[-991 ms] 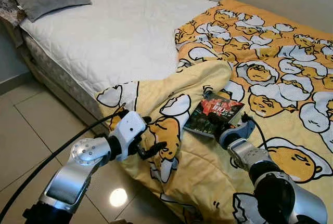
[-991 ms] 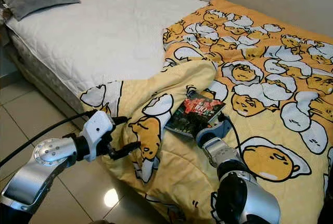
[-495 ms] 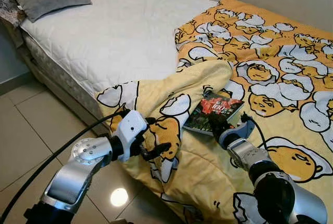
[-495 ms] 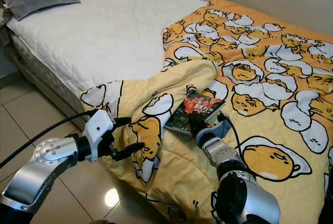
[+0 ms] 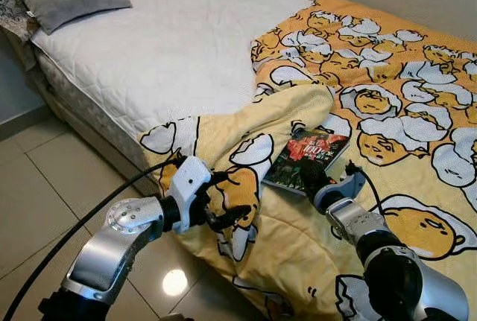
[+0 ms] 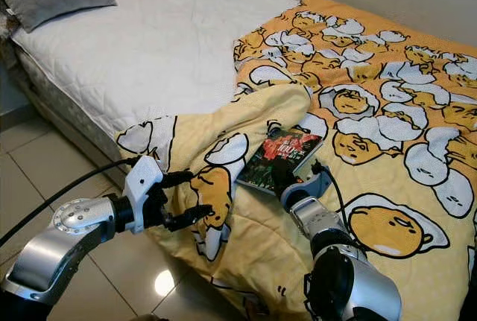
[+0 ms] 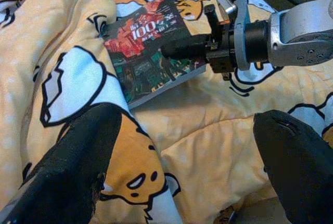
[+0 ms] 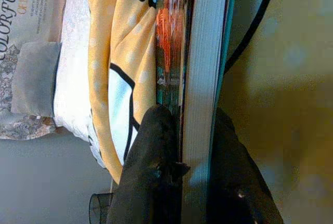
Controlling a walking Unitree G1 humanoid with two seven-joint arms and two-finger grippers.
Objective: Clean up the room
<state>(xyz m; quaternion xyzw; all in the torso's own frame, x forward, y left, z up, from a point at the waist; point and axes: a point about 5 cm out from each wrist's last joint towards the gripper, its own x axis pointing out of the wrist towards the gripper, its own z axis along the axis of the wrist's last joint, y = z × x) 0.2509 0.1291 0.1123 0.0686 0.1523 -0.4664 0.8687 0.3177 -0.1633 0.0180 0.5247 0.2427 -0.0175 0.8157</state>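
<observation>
Between the two black fingers of the right claw [image 5: 307, 178] sits the near edge of the thin dark-covered paperback book with red lettering [image 5: 308, 159], one finger over the cover and one under the pages, so this claw is closed on the book. The book lies on the rumpled yellow cartoon-egg patterned blanket [image 5: 387, 105], just beyond the claw and beside a raised fold of that fabric. Off to the far side of that fold, the left claw [image 5: 227, 197] stands wide apart against the blanket's hanging edge, gripping nothing. Beyond both claws stretches the bare white quilted mattress [image 5: 171, 45]. The risk, as I judge it: the hold is only at the book's edge, so lifting may let it droop, fan open or slip; the adjacent fold could also drag on it
</observation>
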